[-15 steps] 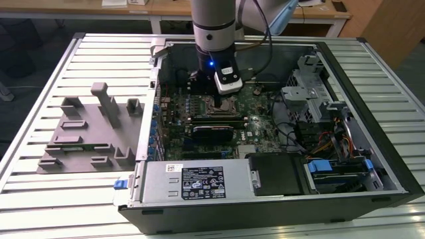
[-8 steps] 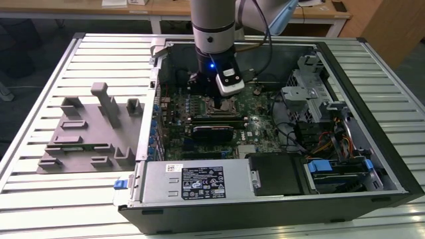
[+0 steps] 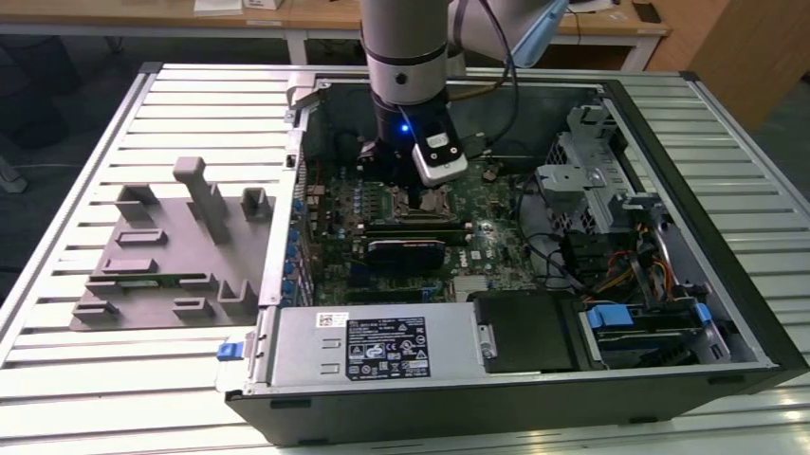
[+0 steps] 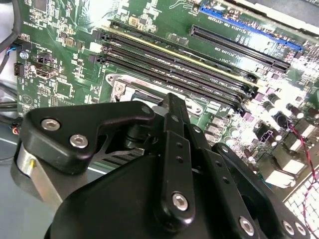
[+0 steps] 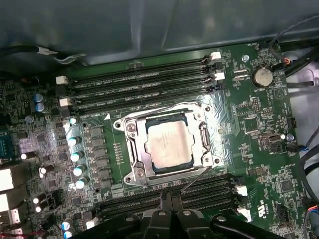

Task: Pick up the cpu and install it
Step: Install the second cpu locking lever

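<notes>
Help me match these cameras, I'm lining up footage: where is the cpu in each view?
Exterior view: too small to make out; the gripper hangs right over the socket.
First wrist view: the cpu lies flat inside the socket, mid-picture.
Second wrist view: the gripper covers the socket's middle; a corner of its frame peeks out beside it.
Shared landmark: the memory slots running alongside the socket.

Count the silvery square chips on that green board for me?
1: the chip lies in the metal-framed socket between the long black slots. The gripper may hide others.
</notes>
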You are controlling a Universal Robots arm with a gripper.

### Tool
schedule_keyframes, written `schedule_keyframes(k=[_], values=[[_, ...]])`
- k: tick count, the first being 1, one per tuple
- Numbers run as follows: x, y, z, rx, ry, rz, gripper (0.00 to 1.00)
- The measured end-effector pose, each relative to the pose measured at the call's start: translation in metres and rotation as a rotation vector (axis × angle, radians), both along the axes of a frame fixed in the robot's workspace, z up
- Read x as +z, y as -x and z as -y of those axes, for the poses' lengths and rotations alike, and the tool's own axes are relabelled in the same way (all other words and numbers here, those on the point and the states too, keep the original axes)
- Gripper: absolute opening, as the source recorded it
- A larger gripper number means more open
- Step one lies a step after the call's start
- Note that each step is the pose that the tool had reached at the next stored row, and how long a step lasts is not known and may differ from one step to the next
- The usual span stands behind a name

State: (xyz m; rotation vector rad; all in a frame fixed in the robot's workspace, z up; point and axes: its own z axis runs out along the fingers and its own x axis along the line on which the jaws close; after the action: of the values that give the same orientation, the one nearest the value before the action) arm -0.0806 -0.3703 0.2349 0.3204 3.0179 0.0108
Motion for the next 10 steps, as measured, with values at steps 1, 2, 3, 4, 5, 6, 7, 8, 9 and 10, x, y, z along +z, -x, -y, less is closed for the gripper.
schedule_keyframes(k=[1, 2, 3, 4, 5, 6, 7, 8, 9, 10], values=[[-0.0001, 0.0, 0.0, 0.0, 0.0001, 0.0, 0.11], [-0.0004, 0.0, 0.0001, 0.0, -0.0002, -0.0024, 0.11], [-0.0008, 0.0, 0.0003, 0.001, 0.0, -0.0093, 0.11], [-0.0014, 0.0, 0.0003, 0.001, 0.0, -0.0195, 0.11], [-0.0019, 0.0, 0.0003, 0.003, 0.0001, -0.0298, 0.11], [-0.0024, 0.0, 0.0004, 0.005, 0.0, -0.0413, 0.11], [-0.003, 0.0, 0.0004, 0.007, 0.0, -0.0532, 0.11], [-0.0035, 0.0, 0.0005, 0.009, 0.0, -0.0654, 0.11], [-0.0041, 0.0, 0.0006, 0.01, 0.0, -0.0772, 0.11], [-0.0043, 0.0, 0.0008, 0.01, 0.0, -0.0822, 0.11]])
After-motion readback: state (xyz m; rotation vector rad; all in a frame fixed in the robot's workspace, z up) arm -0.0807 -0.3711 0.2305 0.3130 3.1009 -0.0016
